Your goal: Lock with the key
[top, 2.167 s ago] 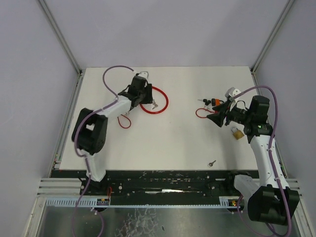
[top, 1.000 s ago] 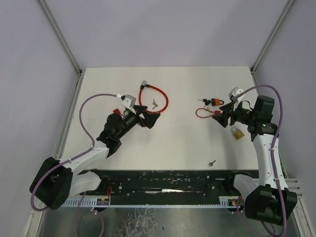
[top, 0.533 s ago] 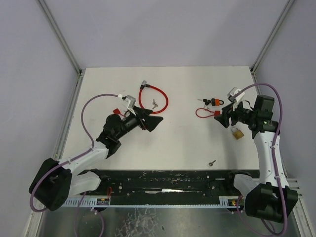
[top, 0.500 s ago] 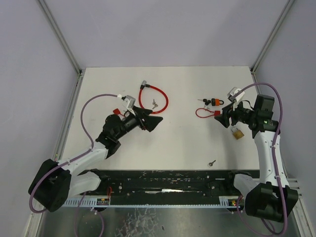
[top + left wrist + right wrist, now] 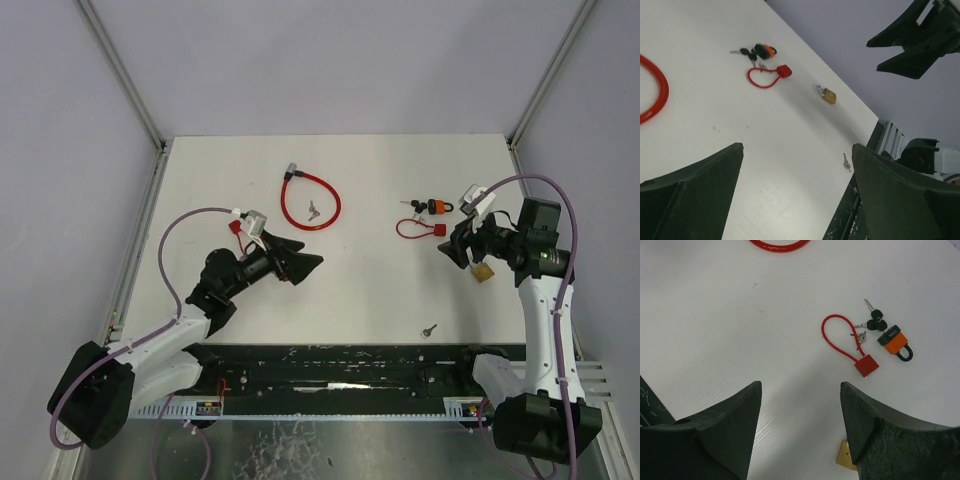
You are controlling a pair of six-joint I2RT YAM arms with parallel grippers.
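At the left of the top view, my left gripper [image 5: 305,268] hangs high over the white table [image 5: 380,290], jaws spread wide, nothing in them; same in the left wrist view [image 5: 796,150], only bare table between the fingers. Above and just right of it lies the big red cable loop [image 5: 310,200], with a small bunch of keys [image 5: 314,210] inside the ring, well clear of my fingers.

Center-right, near the table's bottom edge, the loose key [image 5: 429,329] lies flat and alone [image 5: 846,161], well apart from both grippers. Up from it, the orange padlock [image 5: 437,206] with black-headed keys [image 5: 412,205] at its left, and the small red cable lock [image 5: 415,229] just below them; the right wrist view shows these three close together [image 5: 892,340] [image 5: 875,320] [image 5: 850,347].

At the right, my right gripper [image 5: 458,250] is released, jaws apart and empty [image 5: 800,386]. The brass padlock [image 5: 482,271] lies on the table just lower right of it, not touched [image 5: 847,456]. Shackle open or closed: cannot tell.
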